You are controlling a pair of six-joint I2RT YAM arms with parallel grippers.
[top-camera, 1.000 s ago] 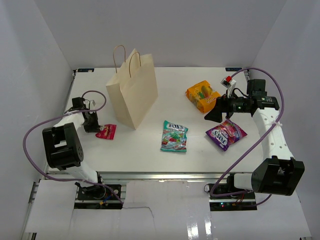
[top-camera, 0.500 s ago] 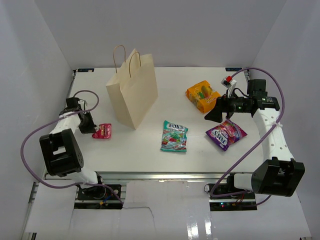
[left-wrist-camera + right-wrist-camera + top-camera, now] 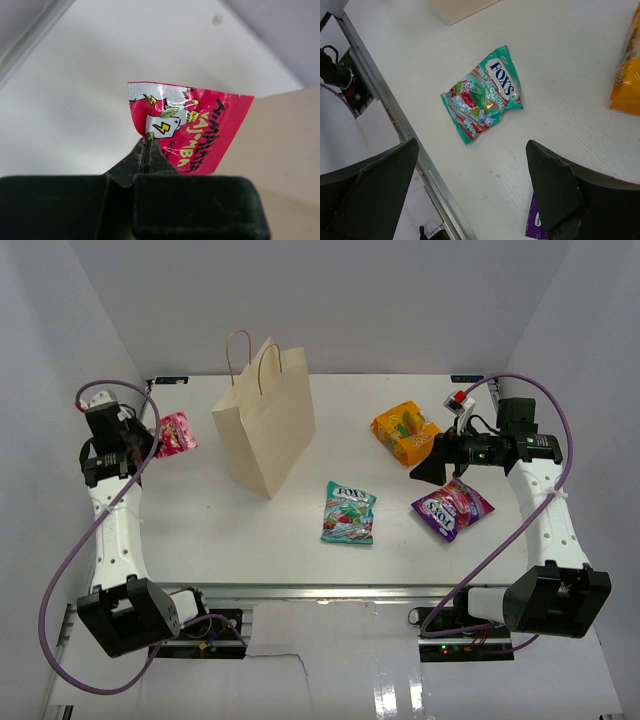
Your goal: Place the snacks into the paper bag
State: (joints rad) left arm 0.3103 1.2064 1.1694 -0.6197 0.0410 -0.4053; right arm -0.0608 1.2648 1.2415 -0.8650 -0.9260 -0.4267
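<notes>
Top external camera, near edge to far: a teal glossy "Fox's" candy bag (image 3: 349, 512) lies flat on the white table (image 3: 250, 530) near the middle front. A purple glossy candy bag (image 3: 452, 507) lies to its right, apart from it.

Just beyond the purple packet hangs the right gripper (image 3: 432, 466), its two black fingers spread wide with nothing between them. The right wrist camera looks down through that gap (image 3: 472, 145) at the teal packet (image 3: 482, 94). A corner of the purple one (image 3: 536, 221) shows beside one finger.

Farther back, an orange blocky snack pack (image 3: 405, 432) rests just past the right gripper. Left of centre stands the tall tan kraft paper bag (image 3: 265, 420), upright, with its two twisted loop handles up.

Beside it, toward the far left corner, the left gripper (image 3: 148, 440) is pinched tight on a tiny red foil sachet (image 3: 174, 434), held clear of the table. Its wrist camera shows the closed fingertips (image 3: 145, 150) gripping the sachet's (image 3: 195, 130) lower edge, with the tan bag's (image 3: 285, 140) side just behind.
</notes>
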